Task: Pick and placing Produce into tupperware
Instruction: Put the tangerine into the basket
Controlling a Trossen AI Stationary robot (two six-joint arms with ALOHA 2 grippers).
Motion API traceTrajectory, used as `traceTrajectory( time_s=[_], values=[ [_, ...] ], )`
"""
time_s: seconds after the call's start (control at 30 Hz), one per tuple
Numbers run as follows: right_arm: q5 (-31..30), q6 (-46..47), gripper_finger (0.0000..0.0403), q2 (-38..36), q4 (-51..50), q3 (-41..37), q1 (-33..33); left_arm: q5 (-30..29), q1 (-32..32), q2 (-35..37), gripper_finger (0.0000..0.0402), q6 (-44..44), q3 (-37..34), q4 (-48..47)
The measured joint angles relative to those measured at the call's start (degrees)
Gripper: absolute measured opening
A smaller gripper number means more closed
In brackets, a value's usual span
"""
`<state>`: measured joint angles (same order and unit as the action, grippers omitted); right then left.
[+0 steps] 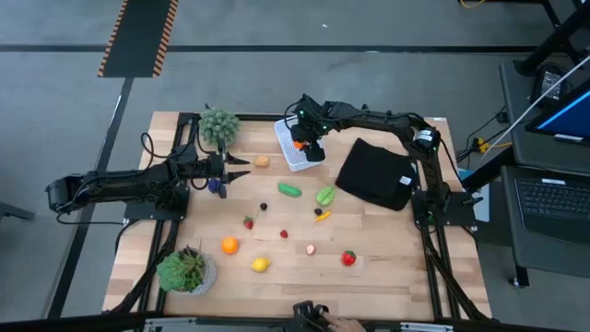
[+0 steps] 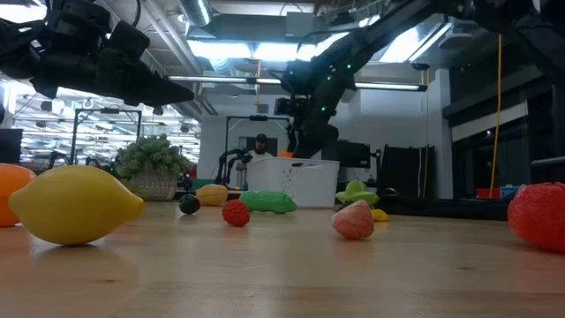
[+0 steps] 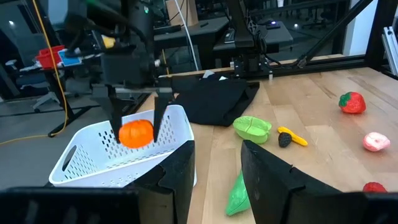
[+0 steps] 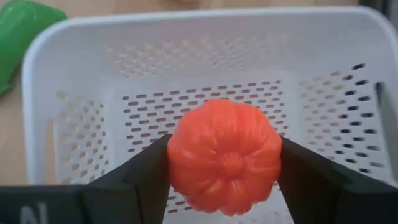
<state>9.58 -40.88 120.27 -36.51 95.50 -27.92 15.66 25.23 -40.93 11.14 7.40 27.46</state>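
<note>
The right claw (image 4: 224,186) grips an orange toy pumpkin (image 4: 224,163) directly above the white perforated tub (image 4: 81,74), so releasing from too high could bounce it out, while the left claw (image 3: 217,168), partly open and empty, waits over the desk (image 1: 387,267).

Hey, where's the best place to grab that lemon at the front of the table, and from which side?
Probably from straight above, across the narrow middle of the lemon. It lies on its side with pointed ends, so fingers closing across its short width should seat better than on the tapered tips. Nothing crowds it.
</note>
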Motion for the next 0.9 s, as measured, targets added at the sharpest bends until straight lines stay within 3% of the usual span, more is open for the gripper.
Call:
traceTrajectory(
  time_s=[0.9],
  values=[
    [0.0, 1.9, 0.0269, 0.2, 0.7, 0.0, 0.0, 0.0, 0.0, 0.0, 0.0124, 0.0, 0.0, 0.0]
  ],
)
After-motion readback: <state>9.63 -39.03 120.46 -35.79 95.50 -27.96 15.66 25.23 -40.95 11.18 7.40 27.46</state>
